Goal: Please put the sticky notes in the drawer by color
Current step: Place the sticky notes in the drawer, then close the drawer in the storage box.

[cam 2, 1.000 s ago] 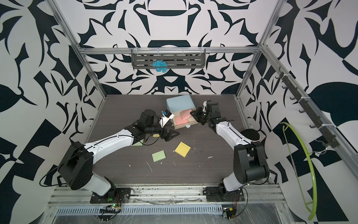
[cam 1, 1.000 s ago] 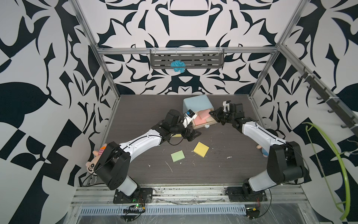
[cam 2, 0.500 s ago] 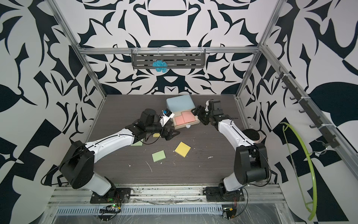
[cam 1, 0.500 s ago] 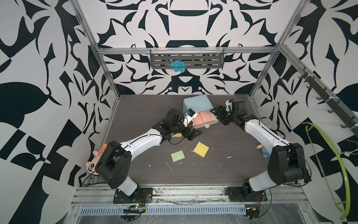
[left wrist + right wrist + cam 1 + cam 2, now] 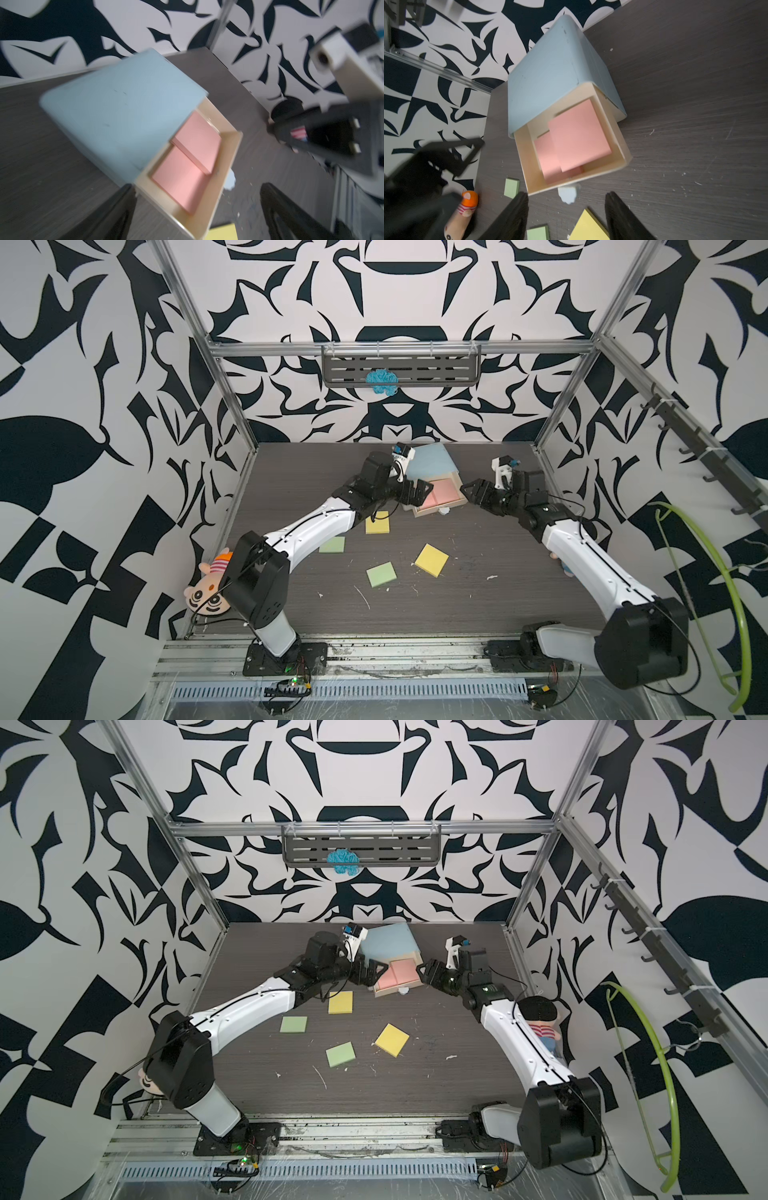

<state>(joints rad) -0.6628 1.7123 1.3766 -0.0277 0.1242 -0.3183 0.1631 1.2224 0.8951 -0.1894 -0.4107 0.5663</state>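
Two pink: we see both pink square paper sticky notes point(image 5: 579, 135) inside the slid-out tray, one overlapping the other, skewed.
Drawer: pale blue boxy desktop drawer chest point(image 5: 430, 460) sits at the table's back, between the two grippers. Its cream top drawer tray point(image 5: 438, 512) stands out toward the front, with a round bluish-white knob point(image 5: 568, 195) on its face.
Yellow: two yellow square paper sticky notes point(image 5: 377, 524) lie loose on the dark wood-grain tabletop point(image 5: 478, 593). We mark the first beside the left forearm, near the tray; the second yellow pad point(image 5: 432, 559) lies further forward, mid-table.
Green: two light green oblong paper sticky notes point(image 5: 332, 544) lie flat on the table. The first is by the left arm; the second green pad point(image 5: 381, 574) is near the forward yellow one, apart from it.
Left: left gripper point(image 5: 419, 497) has its jaws spread wide and empty, at the tray's left front corner. We cannot tell if it touches.
Right: right gripper point(image 5: 467, 492) has its jaws partway apart, gripping nothing, just beside the tray's right wall. We cannot tell contact.
Extra: plush doll point(image 5: 210, 589) lies at the left arm's base.
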